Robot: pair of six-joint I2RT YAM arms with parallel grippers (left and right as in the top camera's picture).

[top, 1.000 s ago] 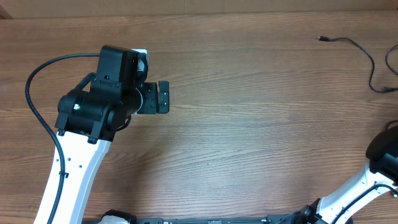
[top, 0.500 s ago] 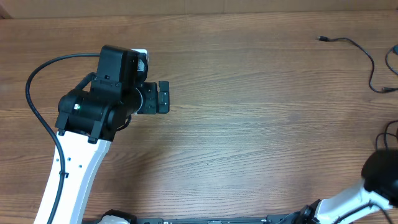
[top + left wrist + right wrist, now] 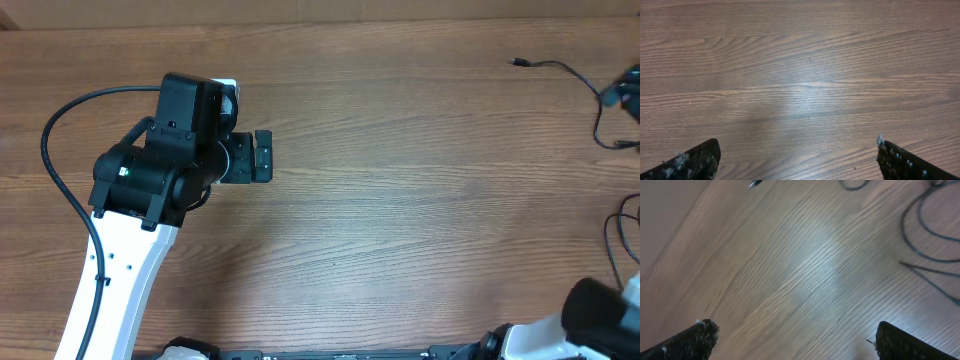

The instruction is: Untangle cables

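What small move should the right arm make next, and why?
Probably ease the right gripper left, away from the cables, which lie ahead and to the right in its wrist view. Its jaws stand open with only bare wood between them, and it touches no strand yet.

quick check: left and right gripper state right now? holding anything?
Left gripper: open, holding nothing.
Right gripper: open, holding nothing.
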